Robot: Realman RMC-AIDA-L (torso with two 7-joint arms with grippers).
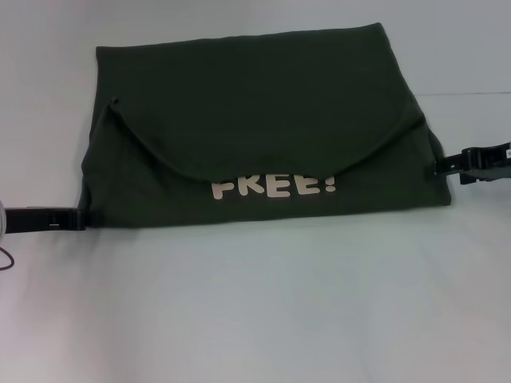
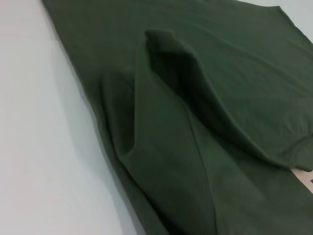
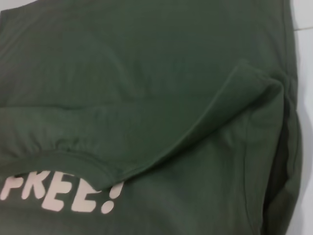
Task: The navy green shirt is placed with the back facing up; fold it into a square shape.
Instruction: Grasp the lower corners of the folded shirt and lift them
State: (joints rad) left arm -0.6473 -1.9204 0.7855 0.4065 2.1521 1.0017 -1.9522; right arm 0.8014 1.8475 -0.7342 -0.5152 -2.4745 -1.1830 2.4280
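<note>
The navy green shirt (image 1: 255, 104) lies on the white table, its far part folded toward me as a curved flap. Cream letters "FREE!" (image 1: 274, 187) show just below the flap's edge. My left gripper (image 1: 80, 218) sits low at the shirt's near left corner, shut on the cloth edge. Over at the right side edge, my right gripper (image 1: 431, 167) is wide open. The left wrist view shows the shirt (image 2: 205, 122) with a raised fold and the right wrist view shows the shirt (image 3: 146, 88) with the lettering; neither shows fingers.
The white table (image 1: 255, 311) stretches bare between me and the shirt. A dark cable (image 1: 6, 259) hangs at the far left edge beside the left arm.
</note>
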